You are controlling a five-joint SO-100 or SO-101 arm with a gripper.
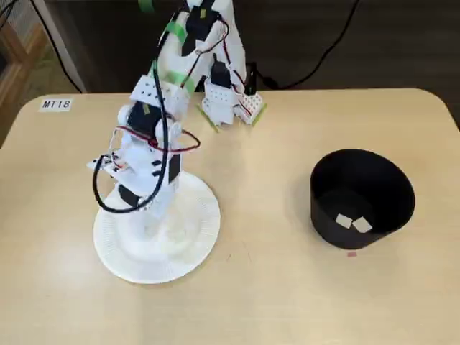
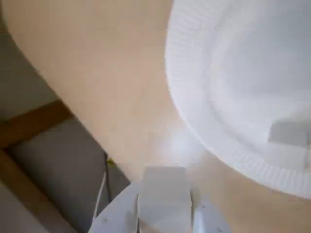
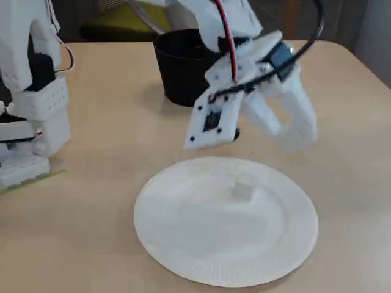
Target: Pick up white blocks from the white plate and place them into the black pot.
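Note:
The white plate lies on the left half of the table in a fixed view. One white block rests on it, right of centre in a fixed view. My gripper hangs a little above the plate, left of its centre, nearly closed, with a white block between its fingers; it is above and slightly left of the block on the plate. The held block shows at the bottom of the wrist view. The black pot stands apart from the plate, with two white blocks on its floor.
The arm's white base stands at the table's back edge with black cables trailing behind it. A label reading MT18 is stuck near the back left corner. A small pink mark lies in front of the pot.

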